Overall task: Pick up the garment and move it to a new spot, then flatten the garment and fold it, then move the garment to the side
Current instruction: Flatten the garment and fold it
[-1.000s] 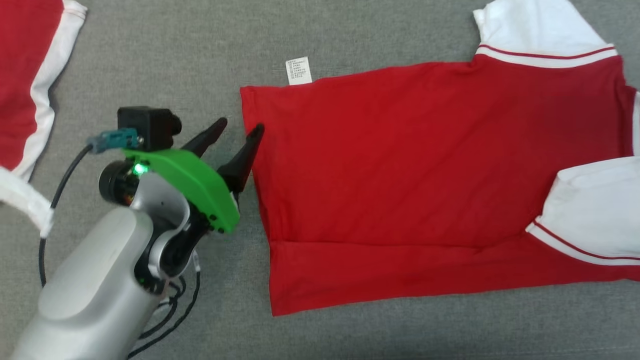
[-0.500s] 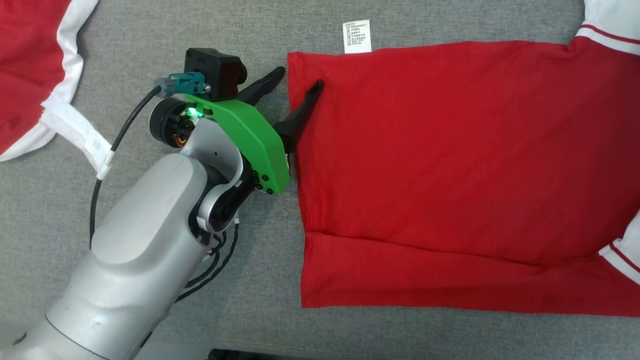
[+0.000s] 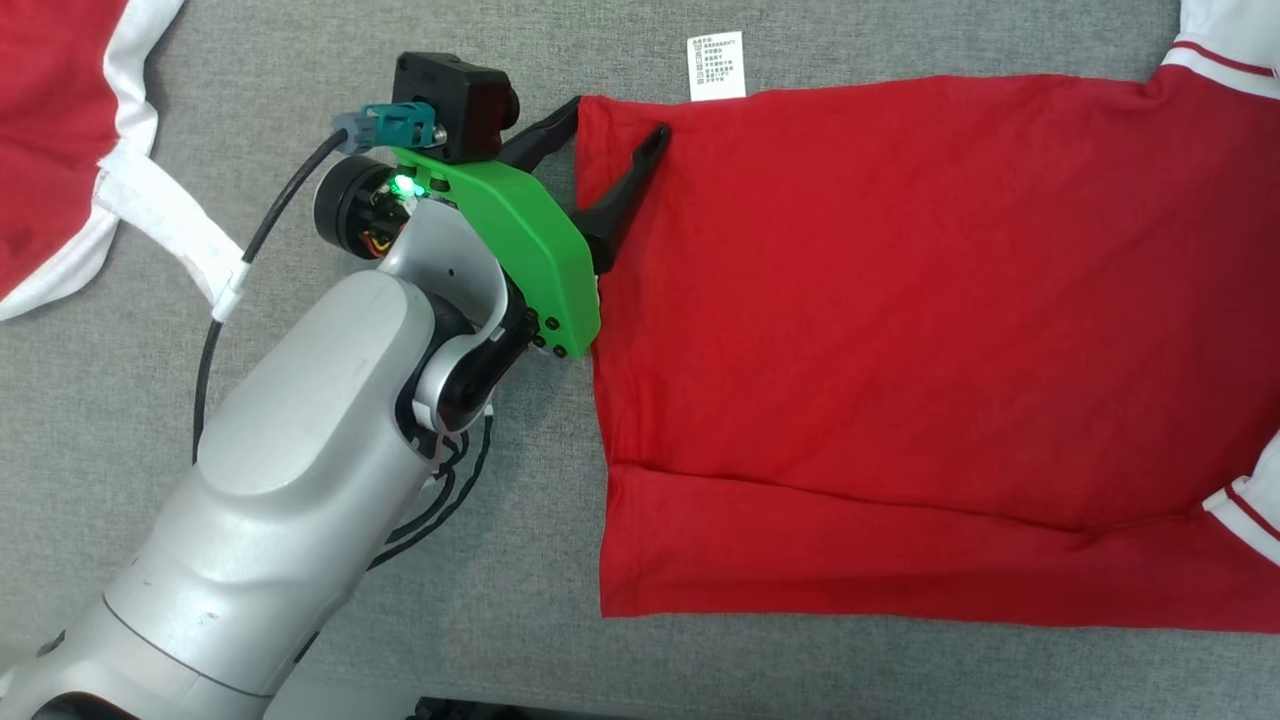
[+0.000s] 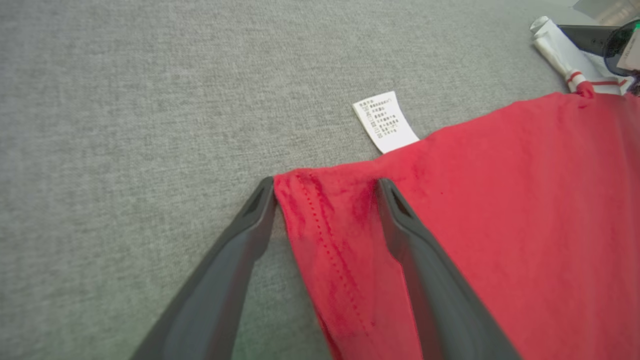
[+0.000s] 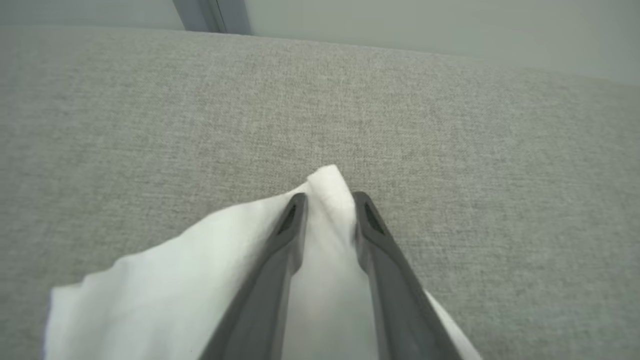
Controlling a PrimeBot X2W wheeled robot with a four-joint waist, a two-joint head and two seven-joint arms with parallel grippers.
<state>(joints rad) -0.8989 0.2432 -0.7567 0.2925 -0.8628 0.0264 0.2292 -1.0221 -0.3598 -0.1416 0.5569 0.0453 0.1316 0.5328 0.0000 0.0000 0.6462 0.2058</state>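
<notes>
Handling this garment [image 3: 900, 330] means dealing with something light, soft and limp: thin red knit with white sleeves. It will sag and drag wherever it is not held, so I judge the corners and stitched hems the best places to take it. It lies flat on the grey cloth surface [image 3: 500, 640], spreading from the middle of the head view out to 3 o'clock, with its care label [image 3: 716, 67] poking out at 12 o'clock. My left jaws stand wide and straddle the hem corner [image 4: 295, 195]. One of the fingers [image 4: 235, 260] lies just beside the edge on the grey surface and the other rests on top of the red cloth. The right jaws are drawn narrow on a raised white fold [image 5: 327, 190], which I take to be a sleeve edge; how firm that pinch is I cannot tell. The frame cuts off the garment's far end at 3 o'clock, so the collar and most of both sleeves are out of sight. A crease [image 3: 850, 490] toward 5 o'clock suggests a doubled layer, but how much is tucked under I cannot make out. Another red-and-white garment [image 3: 50, 110] lies well apart at 10 o'clock, also cut off.
</notes>
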